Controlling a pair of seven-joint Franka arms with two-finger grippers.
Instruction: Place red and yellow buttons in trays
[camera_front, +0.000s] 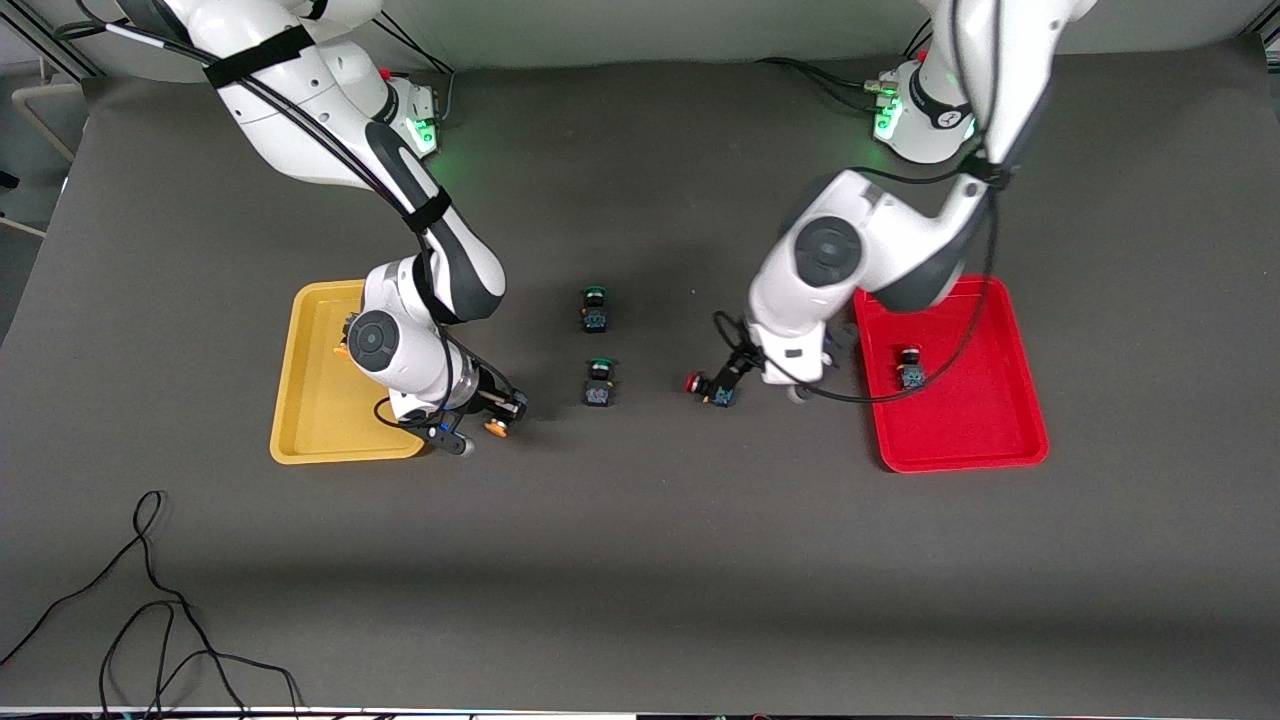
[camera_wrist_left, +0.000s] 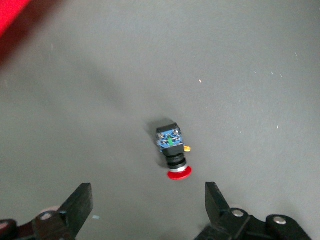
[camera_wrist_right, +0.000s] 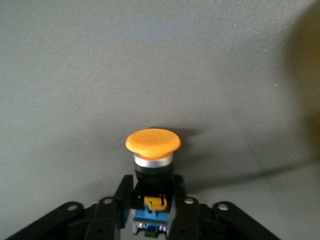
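Observation:
My right gripper (camera_front: 488, 415) is shut on a yellow-capped button (camera_front: 495, 428), low over the table just beside the yellow tray (camera_front: 300, 400). The right wrist view shows the orange-yellow cap (camera_wrist_right: 152, 140) standing out past the closed fingers (camera_wrist_right: 121, 200). A second orange cap (camera_front: 341, 351) peeks out in the yellow tray, mostly hidden by that arm. My left gripper (camera_front: 742, 365) is open over a red-capped button (camera_front: 706, 388) lying on its side on the table; it lies just ahead of the spread fingertips (camera_wrist_left: 80, 202) in the left wrist view (camera_wrist_left: 172, 150). Another red-capped button (camera_front: 910, 368) lies in the red tray (camera_front: 960, 430).
Two green-capped buttons (camera_front: 594, 308) (camera_front: 598, 383) lie on their sides on the dark mat midway between the trays. A corner of the red tray (camera_wrist_left: 15, 20) shows in the left wrist view. Loose black cable (camera_front: 150, 600) lies near the front edge at the right arm's end.

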